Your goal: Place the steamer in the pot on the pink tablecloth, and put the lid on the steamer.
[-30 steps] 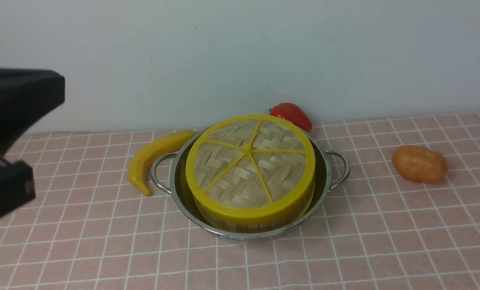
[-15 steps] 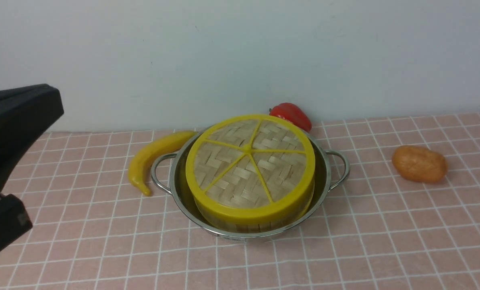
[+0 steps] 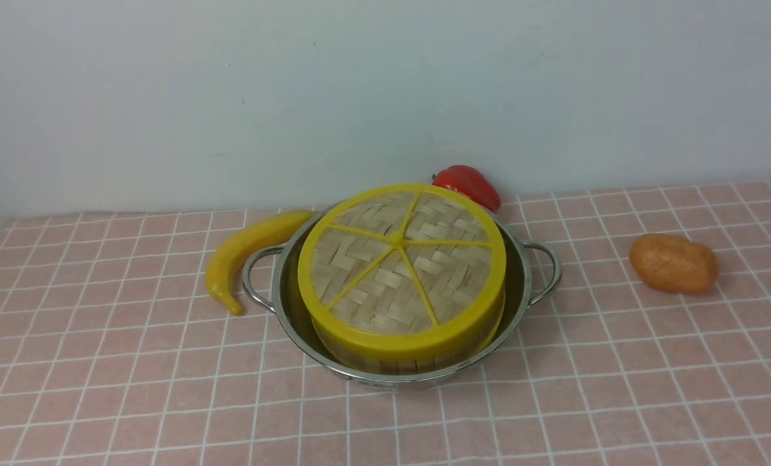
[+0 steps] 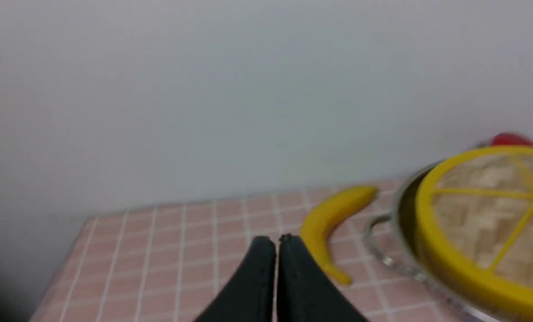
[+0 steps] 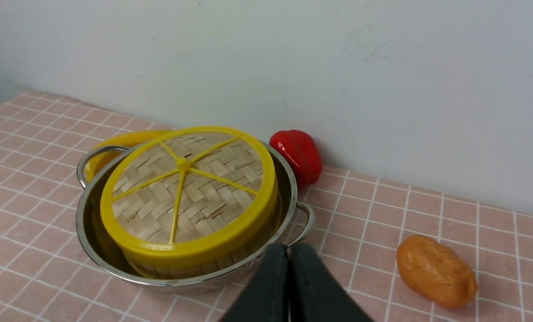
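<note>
lid [image 3: 401, 259]: seated on steamer [image 3: 411, 359], inside pot [image 3: 521, 285], on pink tablecloth [image 3: 618, 388]
left fingers [image 4: 275, 243]: pressed together, empty, well apart from pot
right fingers [image 5: 289, 250]: pressed together, empty, well apart from pot rim

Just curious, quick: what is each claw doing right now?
Left gripper: closed, holding nothing.
Right gripper: closed, holding nothing.

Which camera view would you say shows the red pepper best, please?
The right wrist view: the red pepper shows nearly whole beside the pot. The front view shows it partly hidden behind the lid; the left wrist view catches only a blurred sliver.
</note>
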Controlling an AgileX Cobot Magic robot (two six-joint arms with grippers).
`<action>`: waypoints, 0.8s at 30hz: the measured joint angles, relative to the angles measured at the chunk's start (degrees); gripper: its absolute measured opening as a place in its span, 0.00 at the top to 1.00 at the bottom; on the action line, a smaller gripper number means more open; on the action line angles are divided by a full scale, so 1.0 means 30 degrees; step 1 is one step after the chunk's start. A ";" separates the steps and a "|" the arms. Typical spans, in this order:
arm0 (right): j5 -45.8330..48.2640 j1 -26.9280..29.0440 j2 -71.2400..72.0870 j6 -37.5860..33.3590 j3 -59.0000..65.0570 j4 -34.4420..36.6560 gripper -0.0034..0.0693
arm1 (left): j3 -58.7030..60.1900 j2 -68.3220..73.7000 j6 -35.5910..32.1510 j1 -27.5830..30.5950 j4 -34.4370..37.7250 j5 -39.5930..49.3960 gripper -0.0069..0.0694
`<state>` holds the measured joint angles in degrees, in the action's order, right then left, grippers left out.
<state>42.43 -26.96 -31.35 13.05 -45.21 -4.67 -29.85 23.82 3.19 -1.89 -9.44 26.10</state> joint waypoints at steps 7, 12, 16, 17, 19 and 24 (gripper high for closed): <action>0.0000 0.0000 0.0000 0.0000 0.0000 0.0397 0.89 | 0.5233 -0.4558 0.0692 0.1749 -0.0116 -0.0241 0.89; 0.0000 0.0000 0.0000 0.0000 0.0000 0.0510 0.86 | 0.8257 -0.7075 0.0753 0.1811 -0.0079 -0.1315 0.87; 0.0000 0.0000 0.0000 0.0000 0.0000 0.0510 0.84 | 0.9214 -0.7848 0.0753 0.1811 -0.0062 -0.1647 0.86; 0.0000 0.0000 0.0000 0.0000 0.0000 0.0510 0.83 | 0.9292 -0.7868 0.0753 0.1811 -0.0062 -0.1665 0.86; 0.0000 0.0000 0.0000 0.0000 0.0000 0.0510 0.82 | 0.9464 -0.7890 0.0753 0.1811 -0.0062 -0.1663 0.85; 0.0000 0.0000 0.0000 0.0000 0.0000 0.0510 0.79 | 0.9708 -0.7890 0.0753 0.1811 -0.0062 -0.1663 0.84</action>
<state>42.43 -26.96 -31.35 13.05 -45.21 -3.14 -0.73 0.15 5.45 3.54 -9.63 21.12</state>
